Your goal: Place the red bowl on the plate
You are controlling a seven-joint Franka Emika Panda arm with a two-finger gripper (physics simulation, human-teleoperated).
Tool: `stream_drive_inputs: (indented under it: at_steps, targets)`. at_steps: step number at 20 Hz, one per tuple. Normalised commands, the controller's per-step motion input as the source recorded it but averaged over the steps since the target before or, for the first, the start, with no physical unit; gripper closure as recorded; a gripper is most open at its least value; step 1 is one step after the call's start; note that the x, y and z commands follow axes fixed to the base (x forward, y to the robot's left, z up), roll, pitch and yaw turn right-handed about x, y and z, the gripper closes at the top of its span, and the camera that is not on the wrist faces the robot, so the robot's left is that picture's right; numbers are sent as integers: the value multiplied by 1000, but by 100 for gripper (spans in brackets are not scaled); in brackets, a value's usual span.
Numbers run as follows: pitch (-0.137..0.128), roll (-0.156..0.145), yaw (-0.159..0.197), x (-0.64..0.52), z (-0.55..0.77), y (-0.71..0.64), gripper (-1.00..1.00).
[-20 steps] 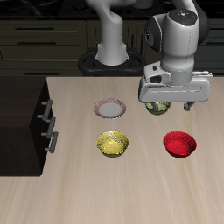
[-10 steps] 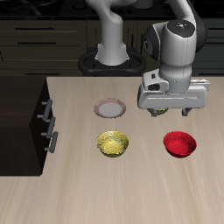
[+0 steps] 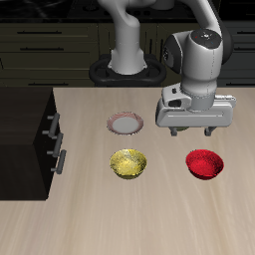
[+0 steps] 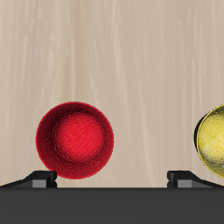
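Exterior view: gripper [image 3: 193, 130] hangs above table, just behind red bowl [image 3: 205, 164]; plate [image 3: 126, 124] lies well apart from bowl, past yellow bowl [image 3: 128, 163].
Wrist view: fingers [image 4: 41, 180] spread apart, empty; red bowl [image 4: 75, 141] off-centre between them.
Advice: centre one finger over bowl's rim before descending.

A simulated kitchen: dark cabinets [image 3: 40, 40] behind a wooden table [image 3: 120, 214] bearing bowls.
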Motion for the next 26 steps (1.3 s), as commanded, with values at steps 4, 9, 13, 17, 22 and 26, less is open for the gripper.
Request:
stream_drive_inputs:
  at_steps: [4,9,13,17,22,26]
  targets:
    - [51,13,-40,21,-270,-3,-100]
    - [20,13,-16,-36,-177,38,-100]
    - [0,1,-15,-43,-157,16,-100]
    - [-6,-6,9,-7,-125,5,-100]
    - [-27,-3,32,-43,-126,53,-100]
    - [-6,-4,27,-57,-151,24,-100]
